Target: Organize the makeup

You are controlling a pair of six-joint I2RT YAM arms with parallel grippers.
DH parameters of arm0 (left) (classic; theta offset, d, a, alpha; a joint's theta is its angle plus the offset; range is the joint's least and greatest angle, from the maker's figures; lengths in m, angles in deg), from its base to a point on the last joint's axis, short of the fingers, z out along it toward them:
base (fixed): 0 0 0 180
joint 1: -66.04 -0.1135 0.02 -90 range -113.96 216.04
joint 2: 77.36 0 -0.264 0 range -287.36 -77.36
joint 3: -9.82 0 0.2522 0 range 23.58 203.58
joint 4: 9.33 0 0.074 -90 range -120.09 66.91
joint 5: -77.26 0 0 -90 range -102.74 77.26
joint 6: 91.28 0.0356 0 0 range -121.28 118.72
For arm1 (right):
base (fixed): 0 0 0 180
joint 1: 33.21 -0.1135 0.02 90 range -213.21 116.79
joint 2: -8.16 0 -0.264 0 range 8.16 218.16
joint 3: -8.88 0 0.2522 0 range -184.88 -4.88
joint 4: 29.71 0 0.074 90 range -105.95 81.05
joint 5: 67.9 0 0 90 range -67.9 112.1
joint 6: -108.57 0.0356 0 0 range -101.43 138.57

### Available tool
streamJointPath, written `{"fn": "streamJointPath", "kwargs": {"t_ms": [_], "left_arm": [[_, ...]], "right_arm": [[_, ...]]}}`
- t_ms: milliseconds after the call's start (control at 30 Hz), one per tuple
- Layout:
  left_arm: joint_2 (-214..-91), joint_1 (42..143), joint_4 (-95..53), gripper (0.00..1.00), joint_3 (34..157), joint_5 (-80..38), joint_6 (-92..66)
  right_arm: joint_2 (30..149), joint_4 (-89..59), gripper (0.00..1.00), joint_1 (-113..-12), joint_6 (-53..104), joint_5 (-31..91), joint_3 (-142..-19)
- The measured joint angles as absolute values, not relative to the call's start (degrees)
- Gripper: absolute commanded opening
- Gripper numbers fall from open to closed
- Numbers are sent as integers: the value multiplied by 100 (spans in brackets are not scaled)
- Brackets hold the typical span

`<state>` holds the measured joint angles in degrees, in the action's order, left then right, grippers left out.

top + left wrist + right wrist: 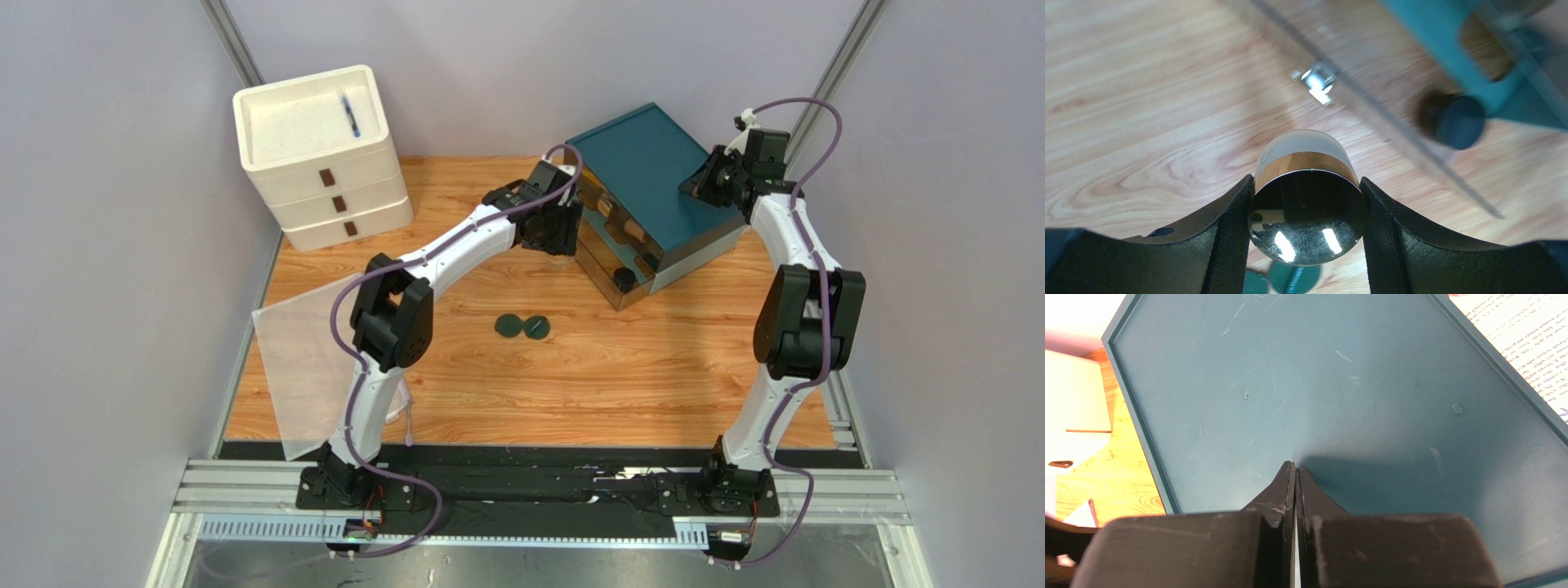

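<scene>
left hand (1306, 184) is clamped on the gold-banded jar (1309, 220): both black fingers (1229, 239) press its sides. mirror-dark domed lid faces the wrist cam, with a gold band behind it and then a white body pointing away. there's a faint scribble-like mark on the white part, not readable. in the top view the left hand (555, 230) is at the front left corner of the teal organizer (644, 153) and hides the jar.

right hand (1295, 471) is clenched with the fingers pressed together and nothing between them. its tip is over the scratched teal top of the organizer (1352, 386); can't tell if it touches. in the top view it sits at the organizer's right rear edge (709, 184). a printed page (1530, 349) shows in the right wrist cam's top right corner, text too small to read.

rest of the makeup:
- two dark green compacts (523, 326) lie flat on the wood surface (613, 380), side by side and just touching, near the organizer's front. both peek out below the jar in the left wrist view (1293, 278).
- black jar (624, 281) is at the organizer's lower front corner, beside the teal frame (1459, 121). can't tell if it's inside or just outside the clear front panel (1389, 116).
- beige shapes (613, 227) sit behind the clear front, too small to identify.

white drawer unit (321, 159) is at far left with a blue pen (350, 116) in its top tray. a translucent sheet (294, 368) overhangs the surface's left edge.
</scene>
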<state>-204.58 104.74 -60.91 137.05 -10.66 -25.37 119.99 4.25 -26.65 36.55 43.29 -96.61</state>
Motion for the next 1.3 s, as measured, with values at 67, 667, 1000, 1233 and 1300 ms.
{"fn": "streamJointPath", "kwargs": {"t_ms": [67, 667, 1000, 1233, 1300], "left_arm": [[-20384, 10481, -5905, 0, 13840, -1214, -2686], [-21271, 10885, -5448, 3, 15495, -2038, -3385], [-21509, 10966, -5619, 42, 15464, -2056, -3374], [-21520, 10977, -5713, 76, 15464, -1804, -3215], [-21522, 10979, -5750, 76, 15464, -1758, -3180]], "right_arm": [[11999, 425, 0, -2665, 3655, 4331, -9661], [11999, 408, 0, -2665, 3657, 4340, -9648], [11999, 408, 0, -2665, 3657, 4342, -9648], [11999, 408, 0, -2665, 3657, 4342, -9648], [11999, 408, 0, -2665, 3657, 4342, -9648]]}}
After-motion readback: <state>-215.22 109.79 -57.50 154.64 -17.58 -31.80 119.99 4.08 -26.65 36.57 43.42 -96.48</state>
